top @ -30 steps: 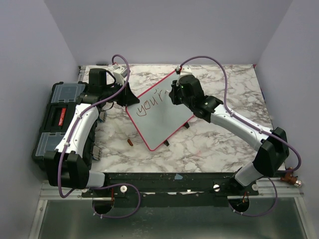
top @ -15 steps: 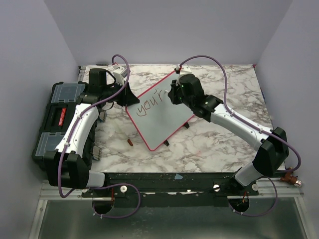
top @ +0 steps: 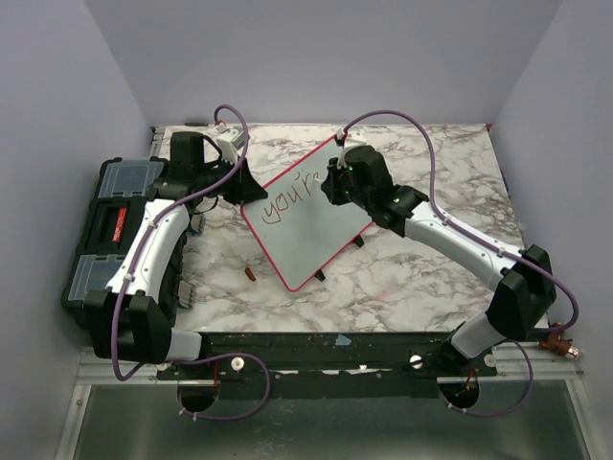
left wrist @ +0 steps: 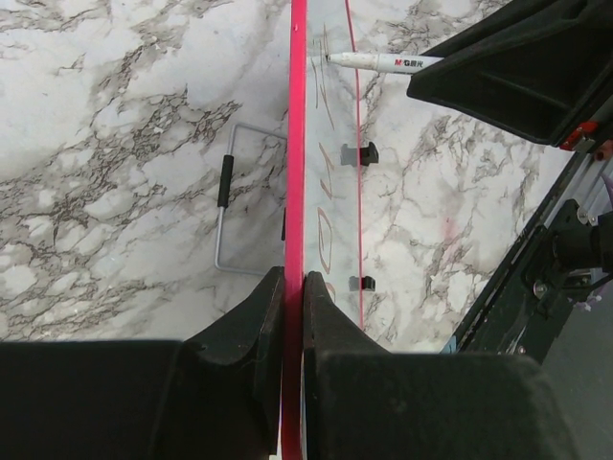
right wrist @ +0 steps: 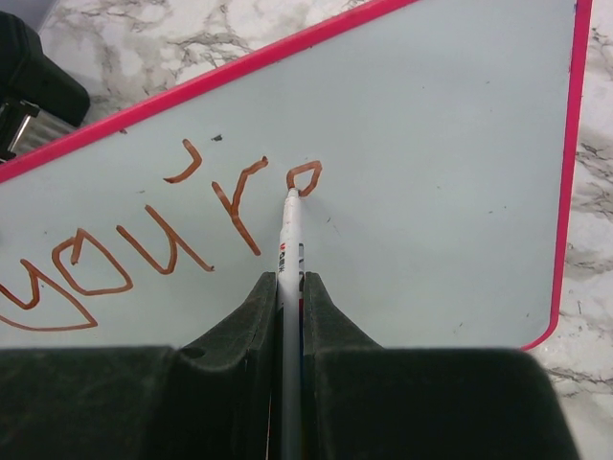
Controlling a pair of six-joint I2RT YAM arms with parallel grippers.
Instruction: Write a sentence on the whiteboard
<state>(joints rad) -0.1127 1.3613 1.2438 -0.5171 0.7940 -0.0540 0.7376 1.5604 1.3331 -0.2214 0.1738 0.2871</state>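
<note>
Top view: whiteboard (top: pixel 311 235) seen at centre of marble table (top: pixel 431 278), turned diagonally. Its 10 o'clock edge is clamped by left gripper (top: pixel 245 195); right gripper (top: pixel 332 188) is set over 1 o'clock corner. Black toolbox (top: pixel 105 230) lies at 9 o'clock of board.

Left wrist view: red frame is pinched edge-on between narrowly closed jaws. Marker (left wrist: pixel 383 62) tip is laid on surface at 1 o'clock. Wire stand (left wrist: pixel 225 206) is seen at 9 o'clock.

Right wrist view: marker is gripped between nearly closed jaws, tip touching orange-brown loop at 12 o'clock, after letters "you'r".
</note>
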